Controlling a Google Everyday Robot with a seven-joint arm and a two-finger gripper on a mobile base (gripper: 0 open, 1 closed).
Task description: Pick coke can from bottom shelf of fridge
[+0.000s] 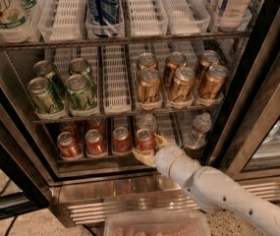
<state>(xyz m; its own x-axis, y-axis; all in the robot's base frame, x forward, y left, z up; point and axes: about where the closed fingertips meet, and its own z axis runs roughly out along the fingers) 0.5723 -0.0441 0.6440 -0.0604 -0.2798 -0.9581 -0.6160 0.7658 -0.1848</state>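
Observation:
Several red coke cans stand in a row at the front of the fridge's [111, 199] bottom shelf [98, 158]. My gripper [148, 149] reaches in from the lower right on a white arm. Its tan fingers [160, 141] are closed around the rightmost coke can [144, 139], one to its right and one under its front left. Three other red cans [95, 142] stand to its left, with more behind them. The held can is upright at the shelf's front edge.
A clear water bottle stands on the bottom shelf right of the gripper. Green cans [79, 91] and gold-brown cans [181, 85] fill the rack above. The open glass door [272, 102] is at the left. A clear plastic tub [155, 223] sits below.

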